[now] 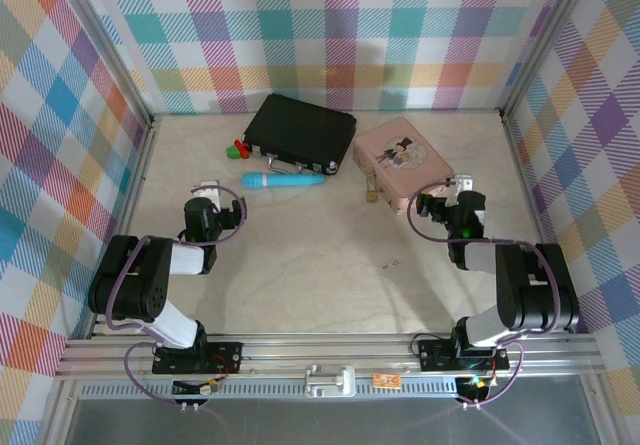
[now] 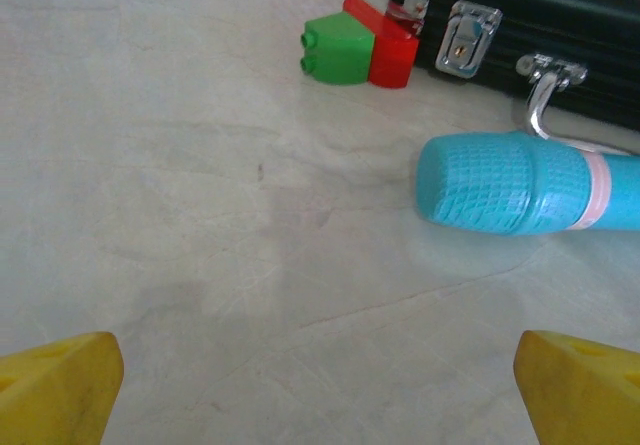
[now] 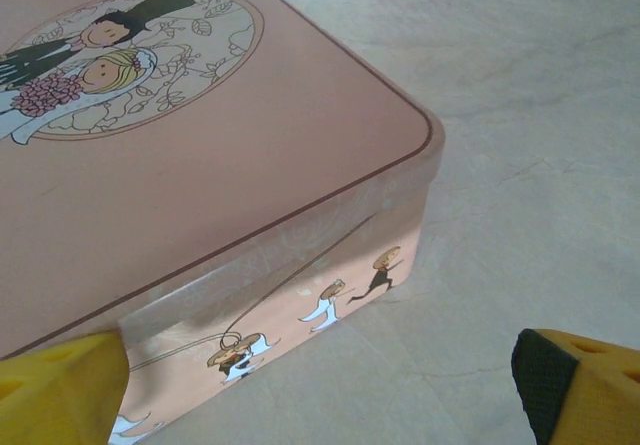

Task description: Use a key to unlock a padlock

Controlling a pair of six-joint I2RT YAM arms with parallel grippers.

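My left tool point(image 2: 320, 390) and right tool point(image 3: 320, 390) both stand spread and empty, ready for a first grab. The padlock point(image 1: 372, 194) lies on the desk point(image 1: 300, 265) left of my right tool, touching the tin point(image 1: 400, 155) at its side.

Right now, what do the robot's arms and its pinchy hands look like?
The left arm and right arm are chunky black joints with white sections, and thin purple cables loop beside them. The left gripper and right gripper have bright yellow fingers; one right finger wears a black pad.

Open table point(image 1: 300, 275) centrally; pink tin point(image 1: 402, 157) close before right claw point(image 1: 452, 187).
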